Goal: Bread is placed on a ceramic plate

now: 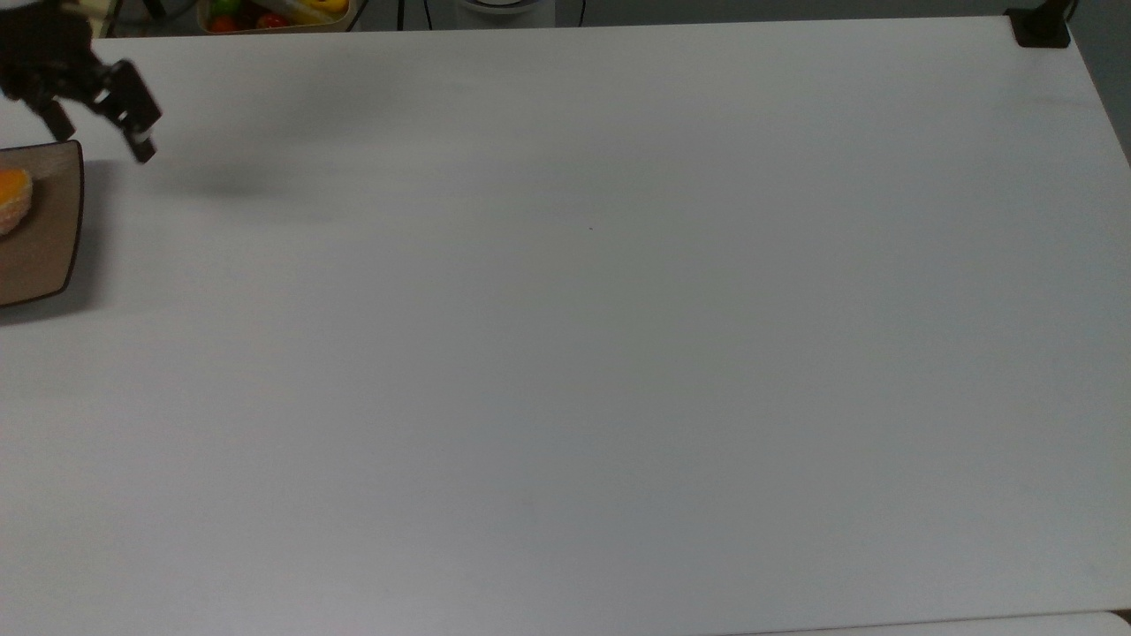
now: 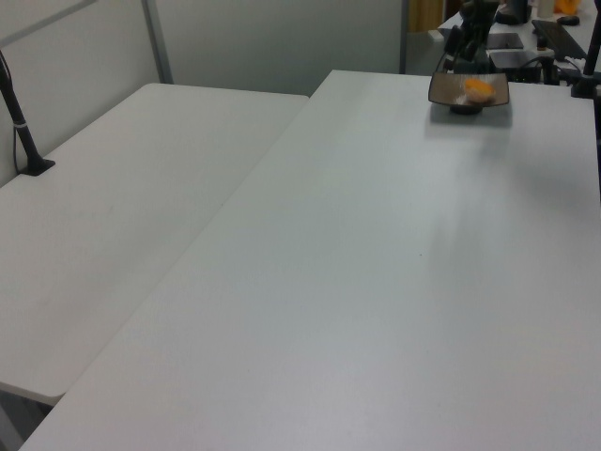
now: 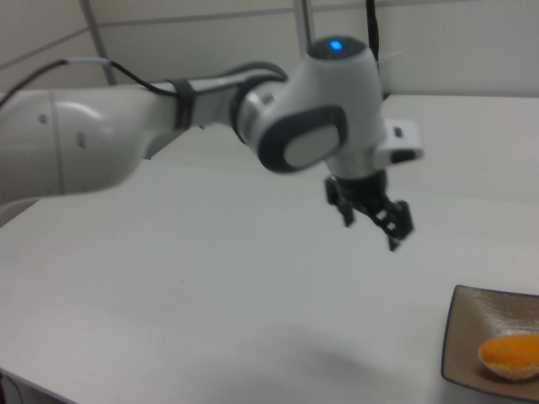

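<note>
Fingers [image 3: 401, 220] of the gripper [image 3: 371, 222] stand apart with nothing between them, hanging in the air above the table [image 1: 583, 336]. In the right view the gripper is up and to the right view's left of the plate [image 3: 468, 349], well clear of its rim. In the top view the gripper [image 1: 102, 137] sits just past the plate's [image 1: 49, 238] upper corner, over bare tabletop, and its shadow falls on the table to the top view's right of the plate.

The bread [image 3: 509, 355] lies on the plate, orange side showing, toward the right view's left edge of it. In the top view the bread [image 1: 12, 200] sits in the plate's upper part, cut by the top view's left border. In the left view the bread [image 2: 478, 88] rests inside the plate [image 2: 449, 92], and the gripper [image 2: 463, 47] is just behind the plate.

The plate stands near the table's far corner in the left view, close to the far edge. From the plate outward, the whole tabletop is open white surface to every other edge. Behind the plate, past the table's edge, a bin of coloured fruit [image 1: 274, 15] stands. A second white table [image 2: 103, 207] adjoins on the left view's left.
</note>
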You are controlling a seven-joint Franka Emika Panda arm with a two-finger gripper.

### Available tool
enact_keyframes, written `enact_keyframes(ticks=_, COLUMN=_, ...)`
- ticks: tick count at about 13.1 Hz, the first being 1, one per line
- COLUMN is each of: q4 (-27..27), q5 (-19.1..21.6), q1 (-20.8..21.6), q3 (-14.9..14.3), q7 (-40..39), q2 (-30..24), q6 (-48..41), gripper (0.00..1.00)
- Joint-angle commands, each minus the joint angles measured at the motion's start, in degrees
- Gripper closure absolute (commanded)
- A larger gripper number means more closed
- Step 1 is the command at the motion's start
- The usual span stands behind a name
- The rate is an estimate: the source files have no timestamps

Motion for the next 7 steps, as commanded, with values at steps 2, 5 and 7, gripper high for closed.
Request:
enact_keyframes(ticks=2, q4=-1.56, q5=-9.74, q1=-0.06, q3=8.06, q7=3.33, q2=-8.47, q6=-12.29, gripper=0.0)
enact_keyframes(ticks=5, q4=-1.65, q5=-12.39, q1=0.11, q3=13.51, q7=9.12, q2=-11.81, q6=-16.87, gripper=0.0)
enact_keyframes(ticks=7, q4=-1.74, q5=-14.67, q1=1.42, q3=17.29, q7=11.86, q2=-13.05, q6=-20.73, gripper=0.0)
